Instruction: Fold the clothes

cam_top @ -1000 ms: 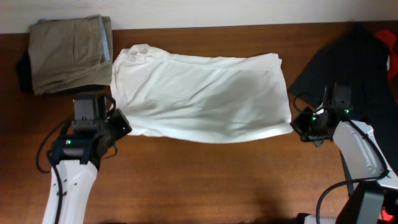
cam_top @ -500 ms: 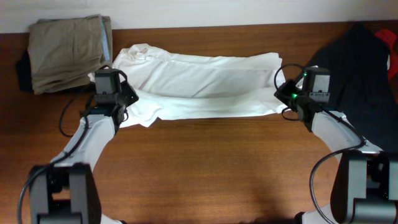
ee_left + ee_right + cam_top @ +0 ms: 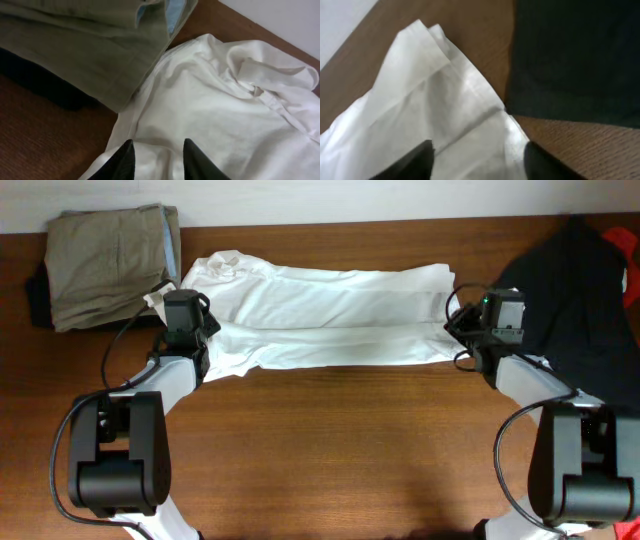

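The clothes are a white T-shirt (image 3: 330, 325) lying folded into a long band across the back of the table. My left gripper (image 3: 192, 323) sits at the band's left end. Its jaws are open, and in the left wrist view the cloth (image 3: 215, 110) lies loose below the left gripper (image 3: 157, 152), between its dark fingertips (image 3: 125, 160). At the right end, my right gripper (image 3: 462, 322) also stands open. In the right wrist view the shirt's layered corner (image 3: 445, 90) lies under the right gripper (image 3: 480, 157), with the fingers wide apart.
Folded khaki trousers (image 3: 110, 265) lie at the back left, touching the shirt's left end (image 3: 100, 55). A large dark garment (image 3: 575, 290) lies at the back right, close to the shirt's corner (image 3: 570, 60). Bare wooden table (image 3: 330, 450) runs along the front.
Both grippers carried the shirt's front edge back over the rear half, narrowing it to a band. Both then opened and let the cloth go.
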Robot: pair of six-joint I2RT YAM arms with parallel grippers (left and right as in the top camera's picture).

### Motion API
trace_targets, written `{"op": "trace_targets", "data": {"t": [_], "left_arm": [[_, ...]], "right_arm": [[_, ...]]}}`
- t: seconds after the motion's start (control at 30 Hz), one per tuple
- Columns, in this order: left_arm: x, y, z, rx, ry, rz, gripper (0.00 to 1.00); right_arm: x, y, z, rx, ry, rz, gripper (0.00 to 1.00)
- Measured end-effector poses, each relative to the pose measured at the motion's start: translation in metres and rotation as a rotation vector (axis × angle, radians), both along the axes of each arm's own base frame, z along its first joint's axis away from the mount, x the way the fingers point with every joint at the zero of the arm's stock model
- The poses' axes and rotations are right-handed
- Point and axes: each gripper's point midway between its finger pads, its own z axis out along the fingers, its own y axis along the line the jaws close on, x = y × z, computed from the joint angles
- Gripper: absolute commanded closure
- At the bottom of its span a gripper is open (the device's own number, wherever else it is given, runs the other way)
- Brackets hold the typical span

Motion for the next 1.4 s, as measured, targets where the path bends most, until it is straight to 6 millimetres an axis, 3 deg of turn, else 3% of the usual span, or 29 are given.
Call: {"op": "trace_targets", "data": {"t": [0.03,0.1,0.13,0.17,0.2,0.23,0.27,0.37,0.4,0.43,0.5,0.53,0.6,0.67,0.83,0.87,1.03,1.1,1.23,1.3,1.37,1.4], "left_arm": [[0.000,0.000,0.000,0.018,0.008,-0.014,0.57],[-0.025,0.000,-0.004,0.060,0.141,-0.054,0.48],[-0.043,0.001,0.014,0.068,0.179,-0.062,0.45],[-0.049,0.001,0.054,0.076,0.119,-0.065,0.45],[-0.056,0.001,0.065,0.076,0.124,-0.066,0.47],[-0.075,0.000,0.067,0.074,0.188,-0.080,0.53],[-0.085,-0.003,0.057,0.062,0.248,-0.098,0.62],[-0.099,-0.015,0.005,0.003,0.416,-0.158,0.70],[-0.101,-0.021,-0.014,-0.024,0.460,-0.177,0.75],[-0.106,-0.026,-0.038,-0.055,0.520,-0.197,0.79],[-0.106,-0.030,-0.051,-0.072,0.540,-0.212,0.80],[-0.102,-0.029,-0.052,-0.066,0.530,-0.209,0.80],[-0.096,-0.025,-0.050,-0.044,0.506,-0.193,0.79],[-0.096,-0.021,-0.049,-0.037,0.502,-0.182,0.78],[-0.102,0.026,-0.049,-0.032,0.510,-0.058,0.76],[-0.103,0.033,-0.049,-0.037,0.509,-0.041,0.81],[-0.103,0.039,-0.048,-0.043,0.502,-0.028,0.85],[-0.104,0.045,-0.048,-0.044,0.504,-0.012,0.95],[-0.132,0.072,-0.056,-0.114,0.576,0.108,1.00],[-0.134,0.071,-0.057,-0.167,0.570,0.106,1.00],[-0.113,0.045,-0.024,-0.210,0.460,-0.035,0.99],[-0.094,0.020,0.012,-0.194,0.349,-0.155,0.99]], "right_arm": [[-0.001,0.000,-0.001,-0.003,0.006,0.002,0.01],[-0.013,-0.001,-0.009,0.006,0.090,-0.002,0.01],[-0.018,0.000,-0.004,0.021,0.128,0.003,0.08],[-0.011,0.003,0.012,0.043,0.118,0.023,0.39],[-0.008,0.005,0.019,0.056,0.105,0.033,0.58],[-0.002,0.013,0.033,0.079,0.073,0.073,0.67],[-0.006,0.025,0.035,0.126,0.083,0.125,0.69],[-0.019,0.054,0.028,0.193,0.145,0.202,0.77],[-0.022,0.080,0.028,0.195,0.154,0.270,0.85],[-0.023,0.093,0.028,0.196,0.156,0.303,0.88],[-0.025,0.111,0.017,0.154,0.180,0.337,0.90],[-0.024,0.111,0.012,0.145,0.187,0.334,0.90],[-0.024,0.107,-0.020,0.131,0.248,0.319,0.90],[-0.028,0.102,-0.039,0.137,0.297,0.306,0.90],[-0.040,0.062,-0.049,0.157,0.369,0.200,0.89],[-0.041,0.058,-0.052,0.152,0.374,0.190,0.89],[-0.044,0.048,-0.055,0.119,0.401,0.157,0.91],[-0.047,0.040,-0.055,0.089,0.423,0.125,0.96],[-0.059,0.011,-0.057,0.094,0.478,0.017,0.96],[-0.061,0.007,-0.056,0.091,0.483,0.003,0.96],[-0.061,0.007,-0.056,0.090,0.483,0.002,0.96],[-0.061,0.007,-0.056,0.095,0.480,0.004,0.96]]}}
